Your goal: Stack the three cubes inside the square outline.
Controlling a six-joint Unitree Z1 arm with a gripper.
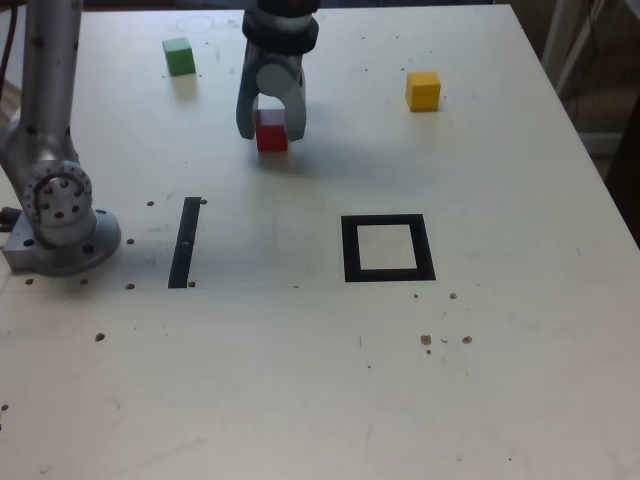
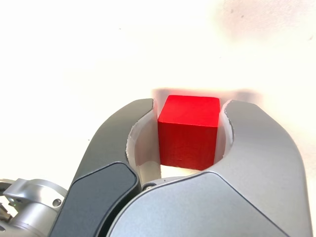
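The red cube rests on the white table at the back middle of the exterior view. My gripper reaches down over it, one grey finger against each side. In the wrist view both jaws press on the red cube, so my gripper is shut on it. To the exterior view's far left stands the green cube, alone. By itself at the far right is the yellow cube. The square outline, a thick black border around a pale square, lies nearer the front, right of centre, with nothing inside it.
A thin black strip lies on the table left of the square outline. The arm's grey base stands at the exterior view's left edge. The table's right edge runs well to the right of the yellow cube.
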